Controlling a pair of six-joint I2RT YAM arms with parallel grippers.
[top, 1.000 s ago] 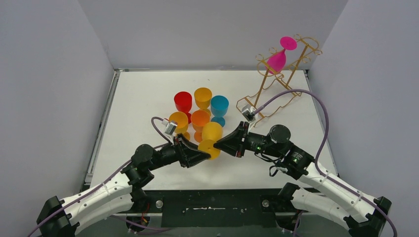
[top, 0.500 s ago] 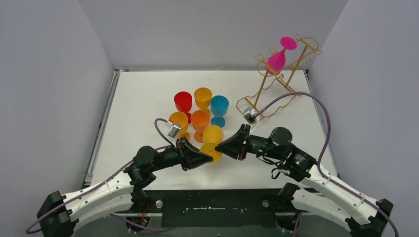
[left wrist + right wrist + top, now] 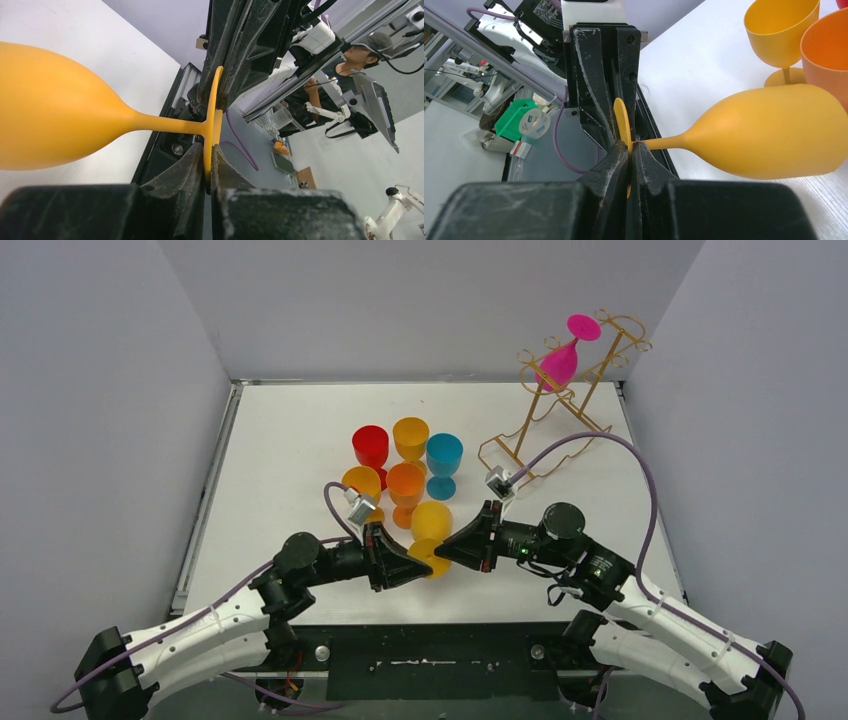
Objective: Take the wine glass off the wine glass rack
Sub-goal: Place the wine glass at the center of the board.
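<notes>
Pinching the yellow wine glass (image 3: 432, 521) by its foot rim: left tool (image 3: 208, 156); right tool (image 3: 630, 150) opposite.

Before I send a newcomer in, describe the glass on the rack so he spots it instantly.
Find the gold wire rack at the far right corner of the table. A glass hangs from its top, foot up, the only pink one.
</notes>
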